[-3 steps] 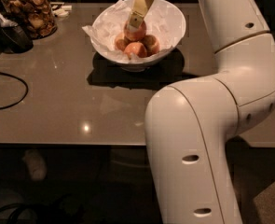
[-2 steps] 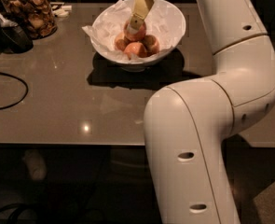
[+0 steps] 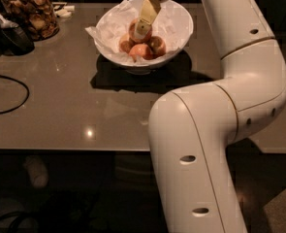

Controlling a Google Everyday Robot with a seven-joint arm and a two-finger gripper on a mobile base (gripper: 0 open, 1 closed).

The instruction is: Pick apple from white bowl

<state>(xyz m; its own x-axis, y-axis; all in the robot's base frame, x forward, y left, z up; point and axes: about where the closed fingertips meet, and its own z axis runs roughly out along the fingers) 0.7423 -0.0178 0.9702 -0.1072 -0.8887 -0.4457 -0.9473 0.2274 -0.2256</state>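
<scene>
The white bowl, lined with crumpled white paper, stands at the back middle of the brown table. Several apples lie in it. The large reddish-orange apple sits on top of the pile, above a smaller red apple and duller ones at each side. My gripper reaches down into the bowl from above. One cream finger lies across the front of the large apple and the jaws are open. The other finger is hidden behind the apple.
A glass jar of brown snacks stands at the back left, with a dark object beside it. A black cable loops on the table's left side. My white arm fills the right foreground.
The gripper has stayed on the large apple in the bowl, moving a little lower. The other apples and the bowl have not moved.
</scene>
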